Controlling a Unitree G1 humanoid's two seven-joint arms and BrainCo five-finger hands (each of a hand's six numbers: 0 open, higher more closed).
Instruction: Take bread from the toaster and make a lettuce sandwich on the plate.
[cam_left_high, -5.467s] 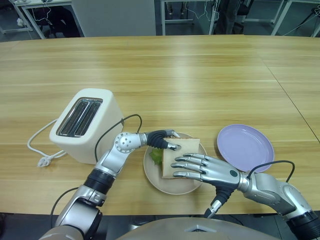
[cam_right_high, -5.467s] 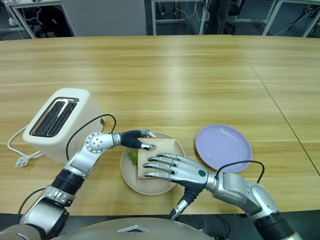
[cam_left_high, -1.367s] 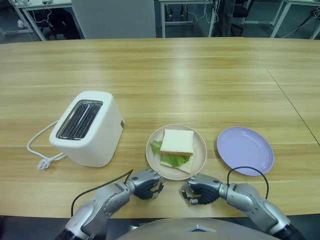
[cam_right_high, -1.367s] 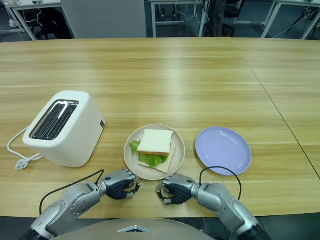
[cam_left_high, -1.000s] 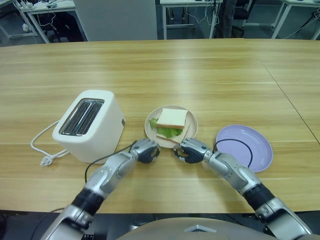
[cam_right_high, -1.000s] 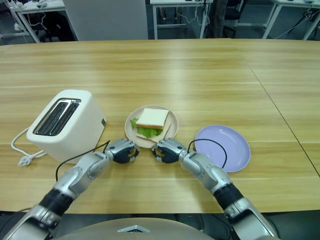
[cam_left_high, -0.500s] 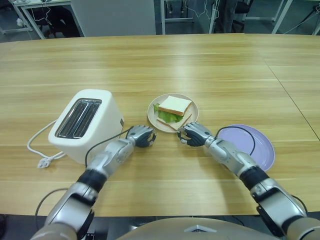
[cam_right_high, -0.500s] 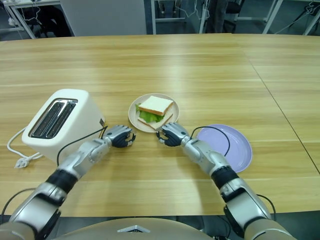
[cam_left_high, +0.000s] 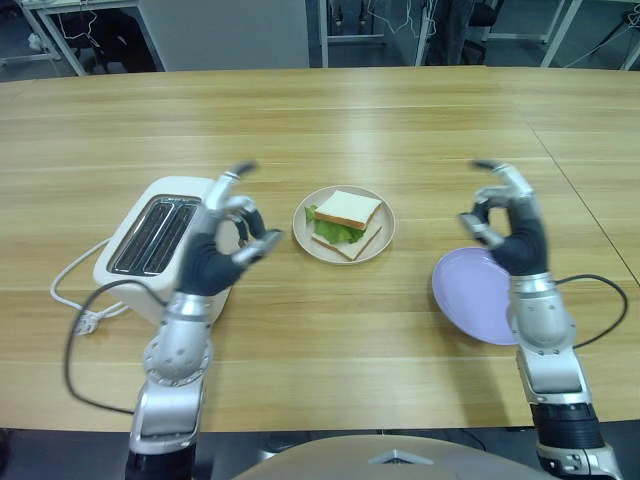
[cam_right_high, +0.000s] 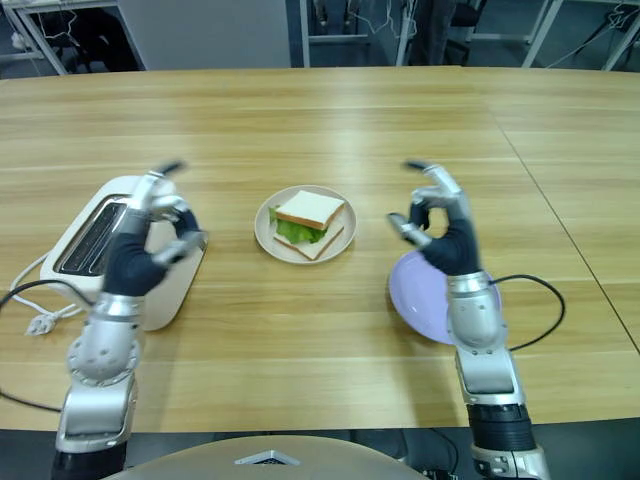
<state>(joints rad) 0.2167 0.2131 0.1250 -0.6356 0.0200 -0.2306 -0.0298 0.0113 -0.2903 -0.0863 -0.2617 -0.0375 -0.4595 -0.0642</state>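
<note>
already the lettuce sandwich sits finished on the plate near the toaster, so left hand and right hand, both loosely open and empty, should lower wide of it

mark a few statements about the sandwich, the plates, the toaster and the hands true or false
1. The sandwich lies on the beige plate. True.
2. The purple plate sits to the left of the toaster. False: the toaster is on the left and the purple plate on the right, with the beige plate between them.
3. The left hand grips the sandwich. False: it holds nothing and is up in front of the toaster; the right hand holds nothing either.
4. Lettuce shows between the bread slices. True.
</note>
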